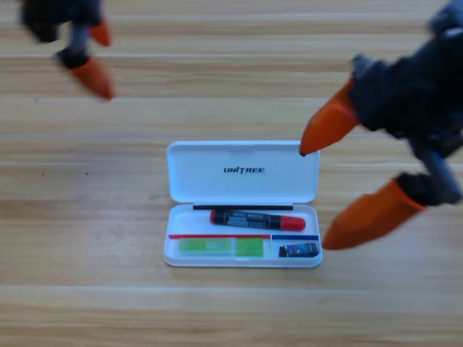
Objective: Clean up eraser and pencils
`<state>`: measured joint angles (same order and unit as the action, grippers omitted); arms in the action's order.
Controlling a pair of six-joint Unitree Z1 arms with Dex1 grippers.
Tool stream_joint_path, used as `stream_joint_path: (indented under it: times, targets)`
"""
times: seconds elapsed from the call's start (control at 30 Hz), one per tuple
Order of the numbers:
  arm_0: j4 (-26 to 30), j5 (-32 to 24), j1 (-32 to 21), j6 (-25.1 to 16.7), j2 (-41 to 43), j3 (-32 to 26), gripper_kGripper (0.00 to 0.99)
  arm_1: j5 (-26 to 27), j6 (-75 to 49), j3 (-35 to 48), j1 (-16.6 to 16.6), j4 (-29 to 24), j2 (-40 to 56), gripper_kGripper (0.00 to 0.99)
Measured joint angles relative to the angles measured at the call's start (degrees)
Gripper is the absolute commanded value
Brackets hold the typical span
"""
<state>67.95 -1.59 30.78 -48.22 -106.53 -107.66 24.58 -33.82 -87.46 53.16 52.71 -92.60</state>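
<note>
Case [242, 173] holds two pencils [257, 220], one eraser [299, 250].

I see a white case [243, 173], black "UNITREE" lettering on its lid. Thick pencil [257, 220]: black barrel with pale print, red ends. Second pencil [221, 246]: pale green, brighter green toward its right end. Eraser [299, 250]: black with a pale patch. Both grippers black with orange jaws: right gripper [329, 189] and left gripper [99, 59]. Table [87, 217] is light wood, horizontal grain with paler stripes.
</note>
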Motion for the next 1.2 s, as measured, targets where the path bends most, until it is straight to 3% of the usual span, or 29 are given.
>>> stream_joint_path:
  times: [0.2, 0.3, 0.53, 0.9, 1.2]
  targets:
    - [0.0, -3.56, -3.42, -0.23, -10.44, -8.61, 0.204, 4.75, 1.78, 1.73, 0.0, -2.61, 5.08, 0.989]
    - [0.0, -4.9, -4.68, -1.54, -14.17, -11.2, 0.006, 6.37, 2.15, 1.89, 0.0, -2.81, 5.78, 0.989]
    - [-0.13, -6.97, -6.21, -2.32, -17.3, -14.51, 0.0, 8.29, 2.26, 2.65, 0.01, -2.91, 5.78, 0.989]
    - [-3.65, -22.64, -9.14, -2.77, -19.65, -10.77, 0.0, 8.29, 2.97, 2.94, 0.01, -3.45, 5.78, 0.989]
    - [-5.04, -26.6, -11.02, -3.51, -27.51, -10.24, 0.0, 8.29, 2.97, 2.94, 0.01, -3.5, 5.78, 0.989]
